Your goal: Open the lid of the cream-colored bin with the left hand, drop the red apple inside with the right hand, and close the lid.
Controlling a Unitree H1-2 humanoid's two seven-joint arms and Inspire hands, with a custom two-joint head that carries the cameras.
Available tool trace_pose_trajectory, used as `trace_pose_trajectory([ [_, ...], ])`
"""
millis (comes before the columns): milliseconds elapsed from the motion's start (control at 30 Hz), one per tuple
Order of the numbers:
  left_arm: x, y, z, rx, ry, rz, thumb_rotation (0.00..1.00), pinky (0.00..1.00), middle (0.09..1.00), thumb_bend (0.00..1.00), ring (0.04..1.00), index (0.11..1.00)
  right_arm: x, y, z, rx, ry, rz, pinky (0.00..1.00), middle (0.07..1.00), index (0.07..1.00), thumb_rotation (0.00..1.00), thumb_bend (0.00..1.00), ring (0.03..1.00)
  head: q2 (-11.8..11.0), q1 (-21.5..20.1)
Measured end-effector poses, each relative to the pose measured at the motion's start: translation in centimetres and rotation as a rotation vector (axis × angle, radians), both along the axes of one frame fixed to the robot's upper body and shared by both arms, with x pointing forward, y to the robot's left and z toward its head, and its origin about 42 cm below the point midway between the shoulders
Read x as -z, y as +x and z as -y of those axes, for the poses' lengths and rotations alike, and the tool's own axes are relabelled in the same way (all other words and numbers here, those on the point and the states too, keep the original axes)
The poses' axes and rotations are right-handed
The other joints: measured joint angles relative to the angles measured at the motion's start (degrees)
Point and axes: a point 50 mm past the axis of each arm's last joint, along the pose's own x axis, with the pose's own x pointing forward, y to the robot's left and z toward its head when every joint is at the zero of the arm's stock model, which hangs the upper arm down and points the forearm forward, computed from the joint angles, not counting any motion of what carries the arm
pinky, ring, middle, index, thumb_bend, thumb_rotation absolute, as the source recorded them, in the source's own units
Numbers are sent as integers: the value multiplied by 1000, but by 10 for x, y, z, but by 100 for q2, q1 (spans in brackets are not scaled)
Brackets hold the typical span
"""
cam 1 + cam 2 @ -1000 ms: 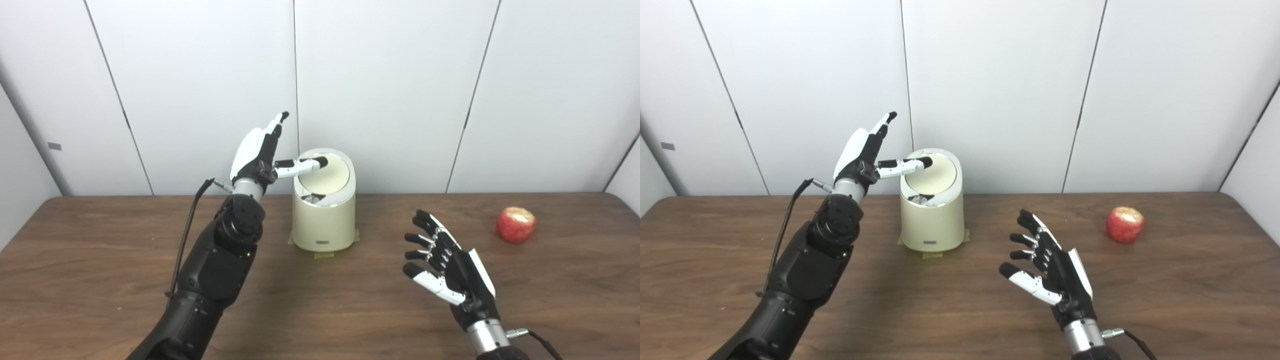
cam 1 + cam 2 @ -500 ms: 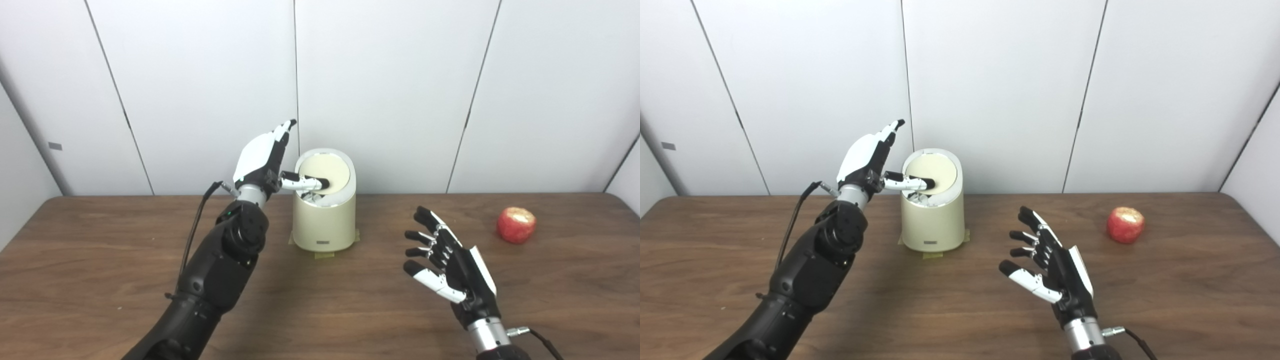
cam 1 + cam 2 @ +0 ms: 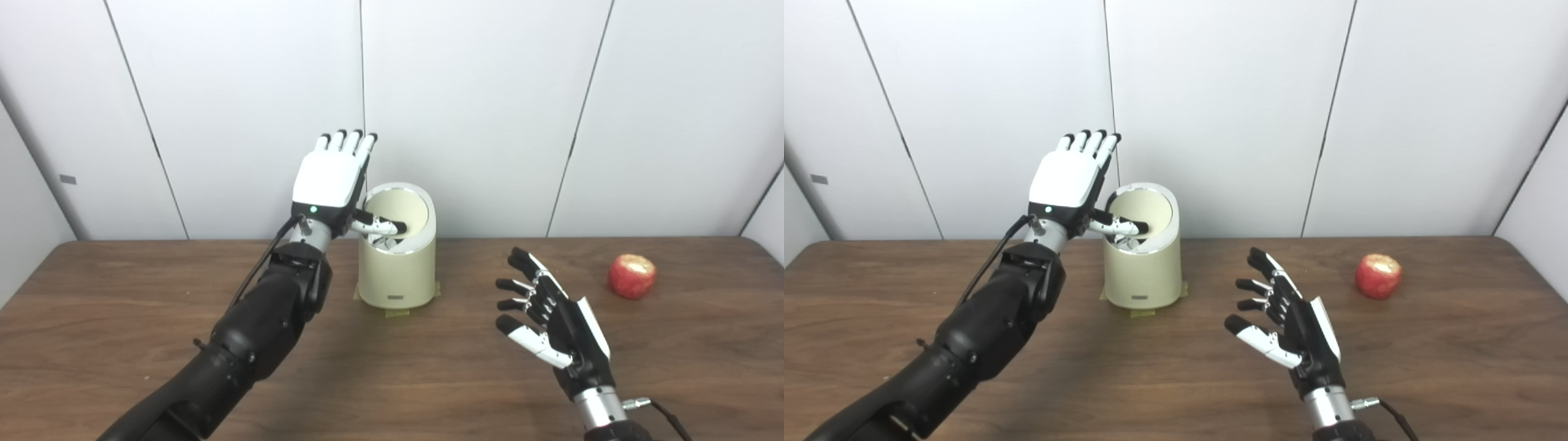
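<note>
Cream-colored bin (image 3: 397,272) stands at the table's (image 3: 122,318) far edge, its lid (image 3: 401,208) tipped inward by my left hand's (image 3: 327,184) thumb; whatever lies inside I can't make out. Right of the bin, my right hand (image 3: 554,327) hovers open, empty. Farther right lies the red apple (image 3: 631,275).

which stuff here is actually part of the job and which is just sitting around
Part of the job:
cream bin
its lid, tilted inward under the left hand's thumb
red apple, lying on the table to the right
left hand
right hand, open and empty

Just there:
table
tape tabs under the bin
wall panels
</note>
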Motion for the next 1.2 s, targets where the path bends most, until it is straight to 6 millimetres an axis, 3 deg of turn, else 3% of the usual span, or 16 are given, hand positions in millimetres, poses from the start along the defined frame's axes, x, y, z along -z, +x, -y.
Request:
trace_pose_trajectory([
  [167, -3, 0, 1, -17, 65, 31, 281, 1000, 1000, 1000, 1000, 1000, 0, 0, 0, 0, 0, 0, 637, 900, 886, 534, 783, 775, 9, 0],
  [300, -5, 1, -5, -32, 1, -3, 333, 1000, 1000, 1000, 1000, 1000, 0, 0, 0, -1, 6, -1, 647, 901, 887, 515, 772, 784, 9, 17],
  [467, 4, -4, -27, -34, -536, -241, 404, 987, 1000, 1000, 1000, 1000, 3, 0, 2, 1, 9, -12, 642, 893, 887, 528, 770, 778, -17, 35],
  [633, 28, -14, -44, -22, -1105, -450, 415, 827, 1000, 1000, 1000, 1000, 7, 1, 1, 0, 8, -25, 645, 900, 892, 519, 761, 778, -44, 26],
  [700, 24, -16, -47, 12, -1219, -479, 419, 886, 1000, 1000, 1000, 1000, 7, 1, 1, -1, 8, -25, 643, 898, 890, 522, 765, 774, -44, 26],
  [767, 16, -18, -52, 45, -1288, -482, 414, 972, 1000, 1000, 1000, 1000, 7, 1, 1, -2, 9, -24, 645, 897, 889, 525, 759, 772, -44, 35],
  [900, 13, -27, -64, 80, -1381, -474, 370, 999, 1000, 972, 1000, 1000, 6, 1, 1, -2, 12, -24, 654, 899, 892, 523, 762, 782, -26, 53],
  [1200, 58, -70, -94, 19, -1368, -506, 429, 997, 1000, 1000, 1000, 1000, 6, 1, 3, -1, 9, -23, 639, 895, 890, 515, 763, 780, -26, 26],
])
